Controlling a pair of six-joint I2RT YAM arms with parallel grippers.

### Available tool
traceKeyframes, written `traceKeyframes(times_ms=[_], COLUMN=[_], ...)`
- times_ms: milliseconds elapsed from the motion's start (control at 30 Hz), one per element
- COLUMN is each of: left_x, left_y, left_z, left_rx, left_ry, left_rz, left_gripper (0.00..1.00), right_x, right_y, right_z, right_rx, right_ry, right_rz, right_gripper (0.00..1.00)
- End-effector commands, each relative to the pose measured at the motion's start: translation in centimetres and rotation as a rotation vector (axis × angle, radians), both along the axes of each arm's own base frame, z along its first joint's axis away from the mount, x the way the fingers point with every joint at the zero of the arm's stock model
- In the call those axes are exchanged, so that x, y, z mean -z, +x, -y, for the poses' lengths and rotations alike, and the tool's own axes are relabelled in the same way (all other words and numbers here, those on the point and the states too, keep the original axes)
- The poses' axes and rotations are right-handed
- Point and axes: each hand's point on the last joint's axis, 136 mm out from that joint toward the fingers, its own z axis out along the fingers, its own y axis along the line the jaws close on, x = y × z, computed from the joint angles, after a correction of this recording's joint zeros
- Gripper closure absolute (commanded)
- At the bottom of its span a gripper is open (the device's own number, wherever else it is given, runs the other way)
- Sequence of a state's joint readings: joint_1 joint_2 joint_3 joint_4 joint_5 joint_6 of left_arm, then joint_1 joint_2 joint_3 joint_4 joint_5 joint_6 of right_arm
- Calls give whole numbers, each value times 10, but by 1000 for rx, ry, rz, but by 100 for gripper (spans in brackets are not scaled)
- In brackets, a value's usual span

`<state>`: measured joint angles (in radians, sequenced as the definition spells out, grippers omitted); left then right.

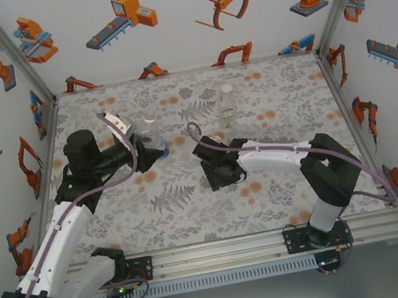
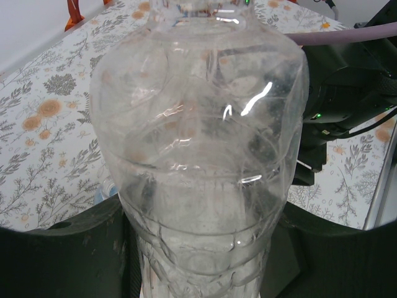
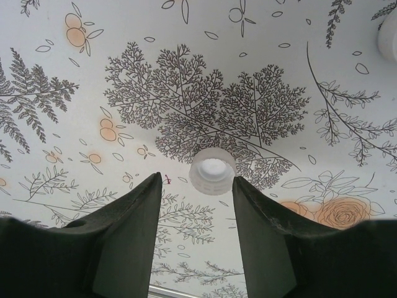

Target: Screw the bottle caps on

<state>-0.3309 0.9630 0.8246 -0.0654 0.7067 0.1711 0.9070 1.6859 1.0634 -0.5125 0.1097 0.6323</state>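
A plain clear bottle (image 2: pixel 205 155) is held upright between the jaws of my left gripper (image 2: pixel 205 254), which is shut on its lower body. From above, that bottle (image 1: pixel 150 127) is at the left middle of the table, held by the left gripper (image 1: pixel 150 148). A bottle with a green-white label (image 1: pixel 229 109) stands alone further back. My right gripper (image 3: pixel 197 179) is open and points down at the cloth. A white bottle cap (image 3: pixel 212 171) lies open side up just beyond its fingertips, close to the right finger. From above, the right gripper (image 1: pixel 215 177) is mid-table.
A second white cap (image 3: pixel 389 34) lies at the top right edge of the right wrist view. Something blue (image 1: pixel 163 154) lies on the floral cloth beside the left gripper. The right arm's black wrist (image 2: pixel 353 87) is close behind the held bottle. Printed walls enclose three sides.
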Motion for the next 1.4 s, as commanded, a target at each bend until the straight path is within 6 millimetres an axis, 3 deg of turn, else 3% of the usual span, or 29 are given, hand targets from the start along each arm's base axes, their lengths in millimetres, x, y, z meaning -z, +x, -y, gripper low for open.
traceKeyframes(times_ms=[0,467,633,867,1033,1367], left_x=[-10,-8,-9,-10,-10,-10], left_y=[0,1,1,1,0,0], left_z=[0,1,1,1,1,1], left_rx=[11,11,11,11,11,12], left_ry=[-11,-11,-12,-11,-10,-11], left_rz=[23,10,8,12,15,13], left_gripper=[86,85,85,85,85,85], right_x=[3,28,33,6,-13,-8], right_y=[-3,-10,-12,-5,0,-1], right_z=[2,7,7,-5,1,15], right_rx=[-3,10,31,20,43,147], right_ry=[-28,-50,-35,45,71,195], right_rz=[-4,-44,-57,-15,30,-5], right_gripper=[52,53,60,60,57,51])
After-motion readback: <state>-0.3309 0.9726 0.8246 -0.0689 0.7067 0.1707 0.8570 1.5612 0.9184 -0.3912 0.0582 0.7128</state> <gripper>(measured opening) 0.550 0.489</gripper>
